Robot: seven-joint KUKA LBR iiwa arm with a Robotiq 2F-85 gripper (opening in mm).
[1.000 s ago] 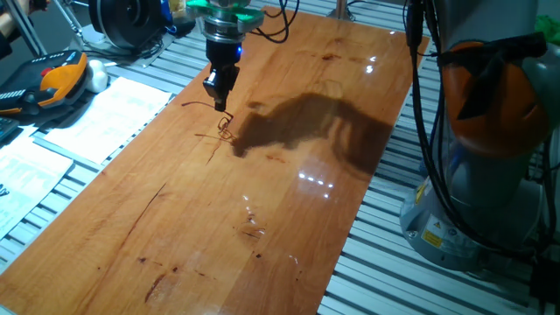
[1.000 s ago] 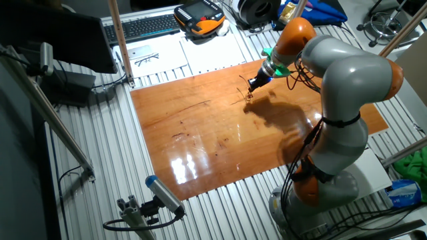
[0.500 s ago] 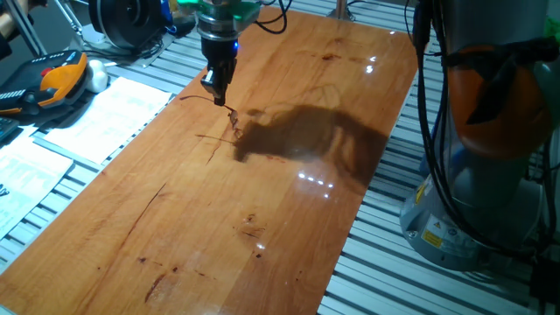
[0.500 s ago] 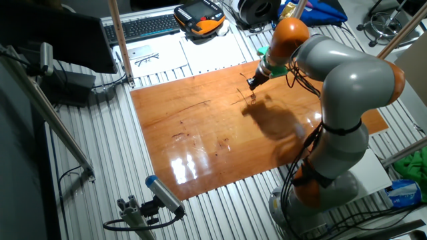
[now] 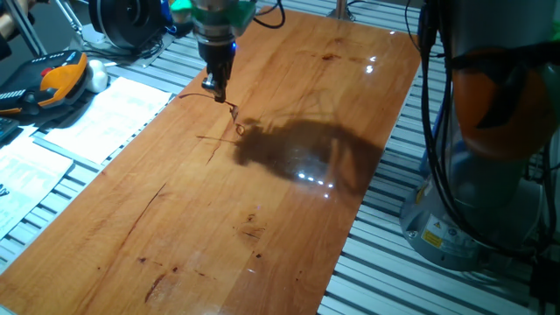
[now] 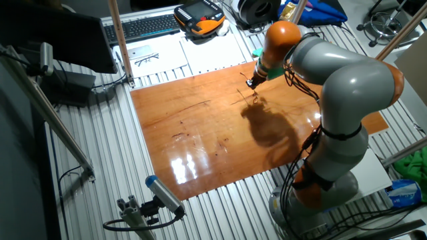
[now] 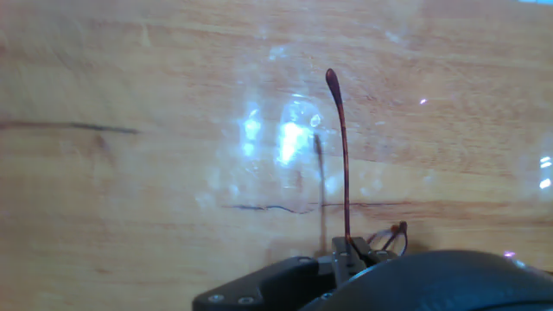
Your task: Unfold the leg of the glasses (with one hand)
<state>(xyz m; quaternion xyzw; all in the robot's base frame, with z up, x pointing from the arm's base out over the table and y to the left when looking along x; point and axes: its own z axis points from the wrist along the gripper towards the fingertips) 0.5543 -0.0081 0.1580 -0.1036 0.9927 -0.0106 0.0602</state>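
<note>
In hand view, end effector [image 7: 347,250] visibly clamped on the glasses [image 7: 343,164] leg.

Grey-and-orange arm [image 6: 340,80]; black cables; small black pincer [image 5: 213,86].

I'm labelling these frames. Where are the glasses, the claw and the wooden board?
glasses [image 7: 344,164]: hand view, on the thin leg.
claw [image 5: 213,87]: one fixed view, between its fingertips.
board [image 5: 262,227]: one fixed view, on a bare part of its top.
</note>
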